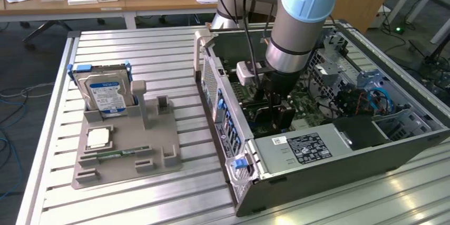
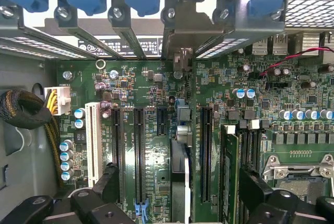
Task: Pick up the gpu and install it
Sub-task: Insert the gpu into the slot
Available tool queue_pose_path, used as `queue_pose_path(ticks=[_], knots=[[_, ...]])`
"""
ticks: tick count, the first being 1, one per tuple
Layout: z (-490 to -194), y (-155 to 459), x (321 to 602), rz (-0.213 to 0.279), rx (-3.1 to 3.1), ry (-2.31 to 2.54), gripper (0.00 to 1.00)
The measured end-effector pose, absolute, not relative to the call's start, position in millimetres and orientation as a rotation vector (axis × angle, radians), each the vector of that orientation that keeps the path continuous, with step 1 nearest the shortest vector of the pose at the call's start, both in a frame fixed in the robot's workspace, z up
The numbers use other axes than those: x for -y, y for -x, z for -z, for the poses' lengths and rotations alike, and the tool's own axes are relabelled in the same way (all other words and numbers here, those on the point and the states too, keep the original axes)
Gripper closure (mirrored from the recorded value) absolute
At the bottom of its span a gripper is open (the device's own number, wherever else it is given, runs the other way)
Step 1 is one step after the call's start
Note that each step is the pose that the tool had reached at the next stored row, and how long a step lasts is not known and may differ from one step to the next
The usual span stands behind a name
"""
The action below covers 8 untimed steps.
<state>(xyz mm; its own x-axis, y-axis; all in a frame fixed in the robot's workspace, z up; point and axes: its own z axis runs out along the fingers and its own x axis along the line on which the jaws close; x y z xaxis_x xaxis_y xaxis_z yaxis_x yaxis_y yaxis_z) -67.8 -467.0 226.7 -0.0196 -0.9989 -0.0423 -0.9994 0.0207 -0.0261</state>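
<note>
One gpu [image 2: 179, 182], a thin flat card with a dark face, is seen edge-on, standing upright in a long black slot of the green motherboard [image 2: 141, 93]. Its narrow silver metal bracket [image 2: 180, 46] is lined up with the rear slot openings of the grey steel computer case [image 1: 338, 177].

The black two-fingered gripper [image 2: 180, 192] is spread wide, with one finger on each side of the card and nothing pinched. Whether the fingers touch the card cannot be told.

Full seating is best judged by an even card edge along the slot. The fingers are best kept clear of the neighbouring green memory module [image 2: 229, 166].

Well apart, outside the case, a silver hard drive with a blue-white label [image 1: 105, 94] stands in the grey holder tray [image 1: 126, 167].
</note>
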Motion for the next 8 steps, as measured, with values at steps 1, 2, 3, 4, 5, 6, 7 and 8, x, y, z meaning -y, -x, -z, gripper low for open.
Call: queue_pose_path(ticks=[1, 2, 3, 4, 5, 6, 7, 8], knots=[[-227.0, 67.8, 467.0, -0.017, -2.209, 2.165, 0.01], [-227.8, 67.9, 467.1, -0.017, -2.209, 2.165, 0.01], [-228.8, 67.8, 467.1, -0.017, -2.209, 2.165, 0.01], [-230.0, 67.8, 467.1, -0.017, -2.209, 2.165, 0.01], [-231.4, 67.8, 467.1, -0.017, -2.209, 2.165, 0.01], [-233.1, 67.9, 467.0, -0.017, -2.209, 2.165, 0.01], [-235.1, 67.8, 467.0, -0.017, -2.209, 2.165, 0.01], [-237.1, 67.8, 467.0, -0.017, -2.209, 2.165, 0.01]])
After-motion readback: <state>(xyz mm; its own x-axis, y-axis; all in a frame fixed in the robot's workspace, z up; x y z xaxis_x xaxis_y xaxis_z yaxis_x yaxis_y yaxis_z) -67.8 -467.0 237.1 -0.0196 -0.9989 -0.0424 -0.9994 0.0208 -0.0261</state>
